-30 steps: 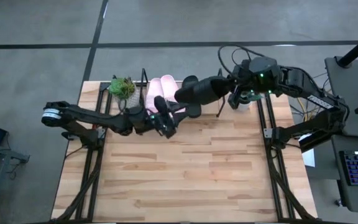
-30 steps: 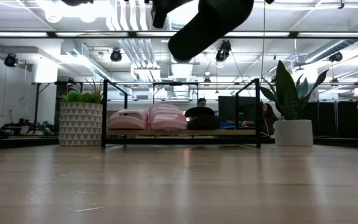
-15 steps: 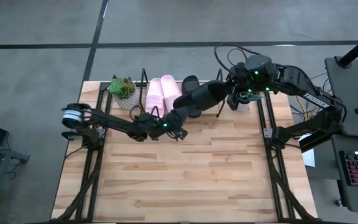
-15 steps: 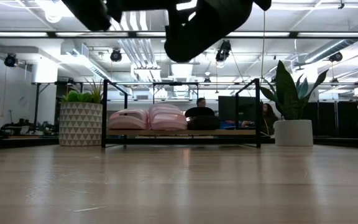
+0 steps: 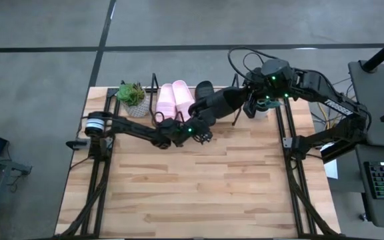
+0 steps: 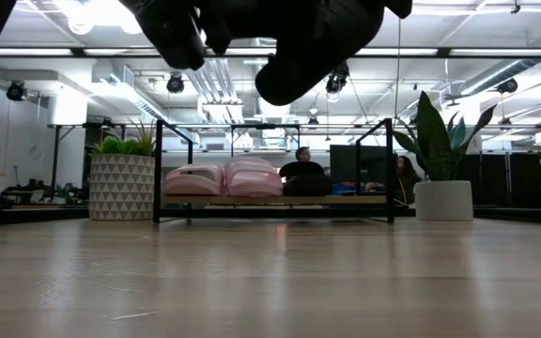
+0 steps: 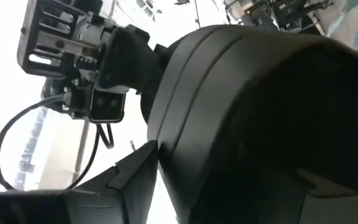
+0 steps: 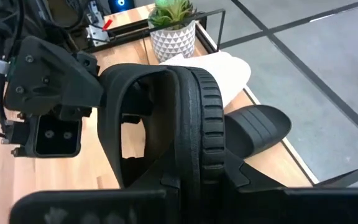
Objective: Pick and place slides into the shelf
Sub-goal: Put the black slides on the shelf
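My right gripper [image 5: 244, 100] is shut on a black slide [image 5: 217, 103] and holds it in the air near the table's far edge, just in front of the shelf [image 5: 155, 83]. The slide's toe end points toward the table's left. My left gripper [image 5: 199, 132] is open at that toe end, and the slide [image 7: 260, 112] fills its wrist view. Two pale pink slides [image 5: 172, 99] and a second black slide [image 5: 204, 88] rest sole-down on the shelf's wooden base [image 6: 270, 199]. My right gripper pinches the black slide's sole at its heel end [image 8: 194, 162] between the two fingers. The slide stands on edge, its strap [image 8: 135, 118] to one side. It slants downward away from the fingers toward the table's left, lifted clear. My left gripper has one finger [image 7: 135, 177] beside the slide's toe end; whether it touches cannot be told.
A green plant in a patterned pot [image 5: 132, 95] stands left of the shelf, and a tall-leaved plant in a white pot [image 6: 444, 197] stands right of it. The light wooden table [image 5: 199, 187] stretches toward the near edge. People sit in the room behind the shelf.
My left arm has reached toward the table's right, bringing its gripper from near the pink slides up to the held slide's toe end. It now shows at the top of the low view. The right gripper has kept hold of the slide almost in place.
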`<state>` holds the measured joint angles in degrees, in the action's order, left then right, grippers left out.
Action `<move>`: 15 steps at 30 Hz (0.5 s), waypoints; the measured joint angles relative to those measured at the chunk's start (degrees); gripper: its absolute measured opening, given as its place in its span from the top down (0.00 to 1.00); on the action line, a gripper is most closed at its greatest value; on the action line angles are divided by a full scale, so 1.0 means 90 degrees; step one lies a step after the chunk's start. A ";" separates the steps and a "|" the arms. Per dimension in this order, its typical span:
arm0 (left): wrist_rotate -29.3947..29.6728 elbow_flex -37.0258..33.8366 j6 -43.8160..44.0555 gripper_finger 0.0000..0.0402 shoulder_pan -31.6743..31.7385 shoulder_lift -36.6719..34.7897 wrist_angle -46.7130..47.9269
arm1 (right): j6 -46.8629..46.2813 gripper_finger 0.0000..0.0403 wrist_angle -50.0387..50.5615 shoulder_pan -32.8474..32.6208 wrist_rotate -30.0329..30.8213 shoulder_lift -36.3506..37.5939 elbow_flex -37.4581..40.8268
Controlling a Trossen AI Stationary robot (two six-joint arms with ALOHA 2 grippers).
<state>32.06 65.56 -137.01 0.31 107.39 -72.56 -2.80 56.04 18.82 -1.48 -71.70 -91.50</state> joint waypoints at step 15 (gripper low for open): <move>-0.0268 0.0364 0.0924 0.97 -0.0001 0.0294 -0.0027 | 0.0009 0.93 0.0106 -0.0001 0.0007 -0.0019 0.0000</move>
<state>29.64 68.83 -128.70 0.30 110.04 -72.81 -2.72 56.99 18.81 -1.42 -71.88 -91.50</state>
